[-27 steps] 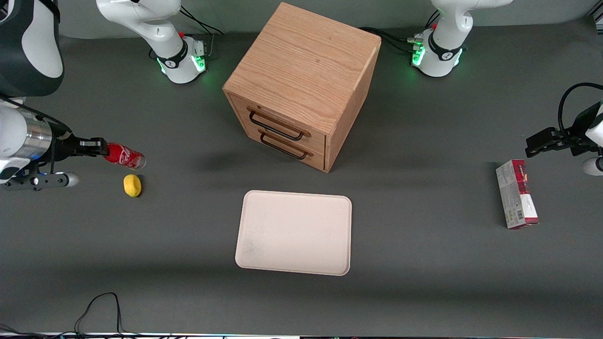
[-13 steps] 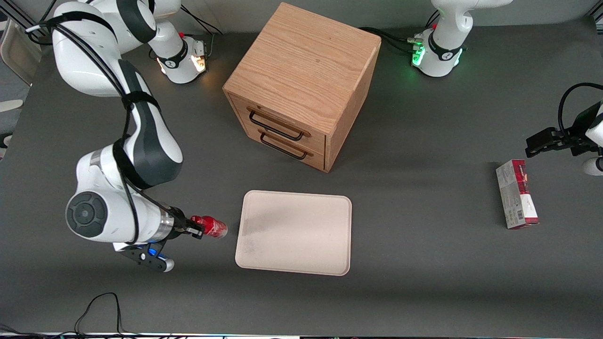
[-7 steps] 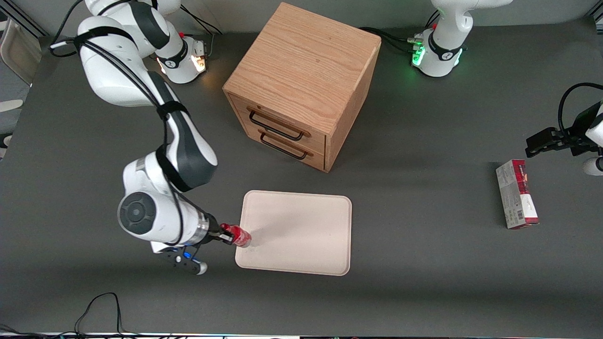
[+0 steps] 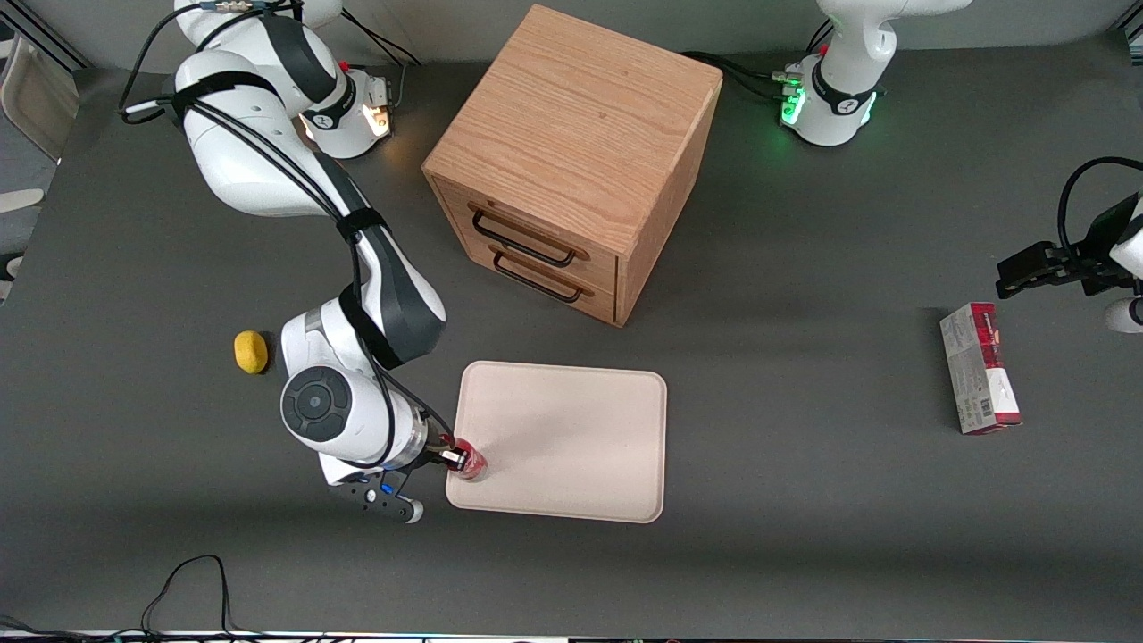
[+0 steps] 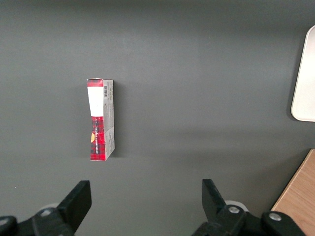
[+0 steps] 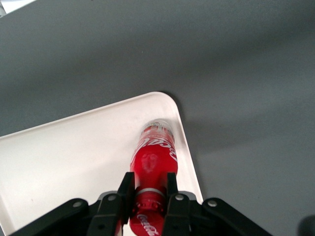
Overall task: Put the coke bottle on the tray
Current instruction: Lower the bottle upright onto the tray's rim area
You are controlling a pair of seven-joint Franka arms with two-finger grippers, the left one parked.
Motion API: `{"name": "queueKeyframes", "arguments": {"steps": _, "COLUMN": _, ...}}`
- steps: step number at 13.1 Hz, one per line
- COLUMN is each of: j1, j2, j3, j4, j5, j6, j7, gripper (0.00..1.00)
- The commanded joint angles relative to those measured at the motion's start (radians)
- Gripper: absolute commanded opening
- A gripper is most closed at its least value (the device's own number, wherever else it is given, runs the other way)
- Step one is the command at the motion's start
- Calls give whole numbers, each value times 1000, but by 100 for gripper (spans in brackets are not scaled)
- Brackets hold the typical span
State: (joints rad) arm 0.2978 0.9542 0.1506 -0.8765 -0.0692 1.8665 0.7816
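The two black fingers [image 6: 127, 189] of the right arm's gripper [image 6: 148, 189] are closed on the neck of the small slim red coke bottle [image 6: 153, 160], which hangs base-down over a corner of the large flat cream-white rectangular tray [image 4: 571, 429]; contact with it cannot be told. The bottle looks light, stiff and smooth, so a neck hold may let it swing. Farther from the tray than the gripper lies a small yellow lump [image 4: 251, 352]; nearer the tray than the lump stands the wooden two-drawer cabinet [image 4: 571, 152].
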Motion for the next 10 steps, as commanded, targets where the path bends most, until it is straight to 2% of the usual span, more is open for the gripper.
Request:
{"name": "queueKeyframes", "arguments": {"steps": 1, "j1": 6, "j2": 23, "j3": -2, "j4": 47, "j5": -20, "j6": 3, "j7": 21, "gripper": 18}}
{"name": "queueKeyframes", "arguments": {"steps": 2, "j1": 7, "j2": 23, "j3": -2, "j4": 47, "j5": -21, "j6": 5, "j7": 21, "gripper": 94}}
{"name": "queueKeyframes", "arguments": {"steps": 3, "j1": 7, "j2": 23, "j3": -2, "j4": 45, "j5": -21, "j6": 10, "j7": 21, "gripper": 100}}
{"name": "queueKeyframes", "arguments": {"steps": 8, "j1": 6, "j2": 14, "j3": -2, "j4": 45, "j5": -23, "j6": 5, "j7": 19, "gripper": 100}}
{"name": "queueKeyframes", "arguments": {"steps": 10, "j1": 0, "j2": -5, "j3": -3, "j4": 44, "j5": -30, "j6": -56, "j7": 2, "gripper": 100}}
